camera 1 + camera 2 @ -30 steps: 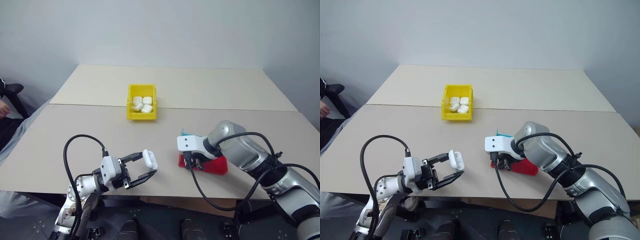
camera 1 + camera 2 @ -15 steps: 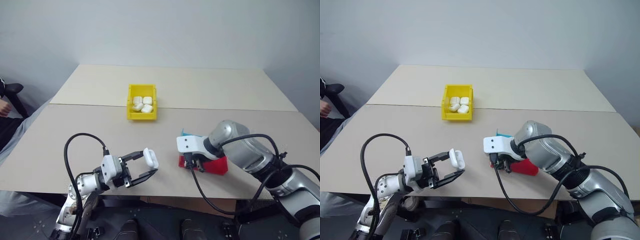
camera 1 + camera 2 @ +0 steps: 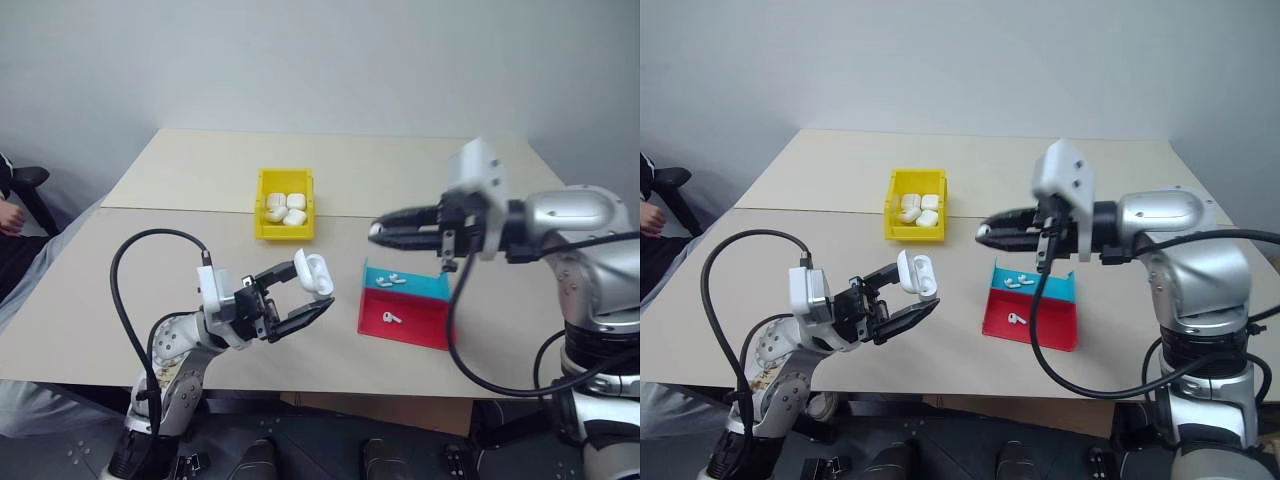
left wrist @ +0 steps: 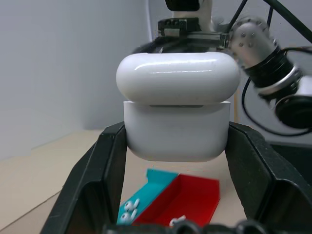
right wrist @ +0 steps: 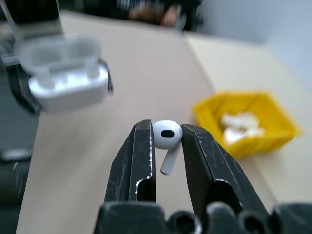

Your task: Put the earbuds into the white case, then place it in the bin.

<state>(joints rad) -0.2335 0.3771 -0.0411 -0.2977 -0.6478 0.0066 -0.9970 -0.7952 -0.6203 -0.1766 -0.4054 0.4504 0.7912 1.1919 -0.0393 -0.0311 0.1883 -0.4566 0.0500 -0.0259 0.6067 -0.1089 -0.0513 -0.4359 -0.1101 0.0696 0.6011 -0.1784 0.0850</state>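
the left end effector (image 3: 301, 302) is clenched on the white case (image 3: 314, 273), held above the near part of the tabletop (image 3: 120, 270) with its lid flipped up. the right end effector (image 5: 168, 146) is clamped on one earbud (image 5: 166, 137), head pinched between the two fingers, stem hanging free; it sits raised above the tabletop, pointing toward the case but well apart from it. more earbuds (image 3: 391, 280) lie in the red and blue tray (image 3: 420, 316), two on the blue part and one on the red. the yellow bin (image 3: 284, 233) stands farther back, holding several closed white cases (image 3: 283, 209). a person's hand (image 3: 8, 214) shows at the left edge.
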